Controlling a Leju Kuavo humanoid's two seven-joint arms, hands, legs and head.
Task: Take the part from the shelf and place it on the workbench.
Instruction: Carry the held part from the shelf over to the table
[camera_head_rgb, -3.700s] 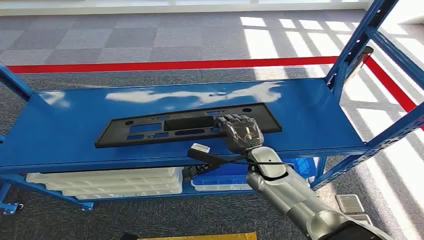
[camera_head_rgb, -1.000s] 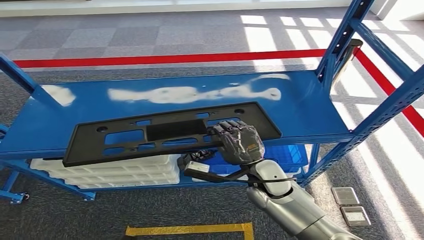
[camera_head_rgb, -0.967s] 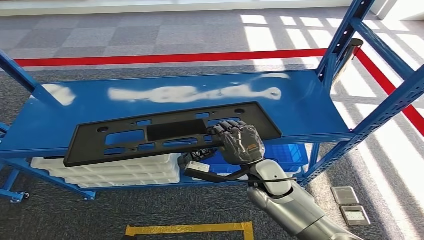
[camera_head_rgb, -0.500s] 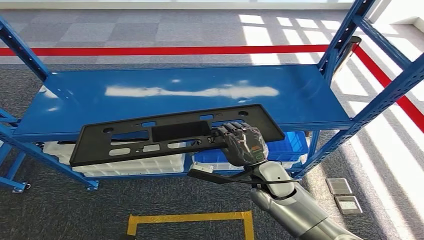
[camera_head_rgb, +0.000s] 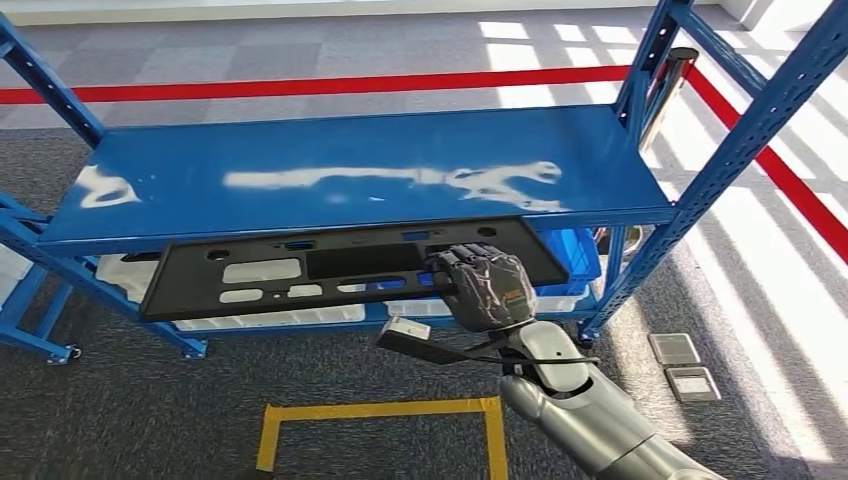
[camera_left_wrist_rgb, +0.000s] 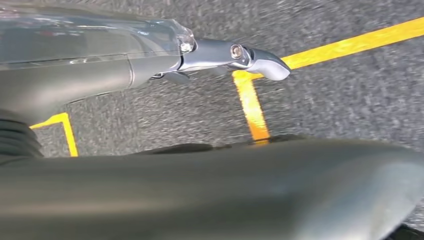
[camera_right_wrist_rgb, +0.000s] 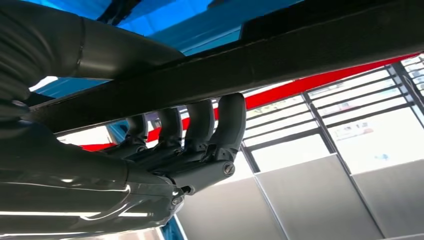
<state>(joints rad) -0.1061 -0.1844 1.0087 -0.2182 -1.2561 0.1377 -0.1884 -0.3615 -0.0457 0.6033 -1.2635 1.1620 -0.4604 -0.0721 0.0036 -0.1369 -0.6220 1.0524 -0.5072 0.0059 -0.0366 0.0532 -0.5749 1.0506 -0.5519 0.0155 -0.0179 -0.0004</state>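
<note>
Right hand (camera_head_rgb: 487, 288) grips the part (camera_head_rgb: 340, 268), a long black flat panel with cut-outs, near its right end; fingers (camera_right_wrist_rgb: 200, 125) curled side by side against one face of the panel, thumb on the other face, panel pinched between them. Part held level in the air, just in front of the shelf's (camera_head_rgb: 360, 175) front edge and slightly below the blue deck, not resting on it; its long side runs parallel to that edge. Silver right arm comes up from lower right. Below the deck, white trays (camera_head_rgb: 270, 316) and a blue bin (camera_head_rgb: 570, 255) on the lower level. Grey carpet; yellow tape outline (camera_head_rgb: 385, 412) on the floor near the robot; red line (camera_head_rgb: 300, 88) beyond the shelf. Left hand (camera_left_wrist_rgb: 210, 52) hangs over the carpet and yellow tape; cannot tell how its fingers lie.
</note>
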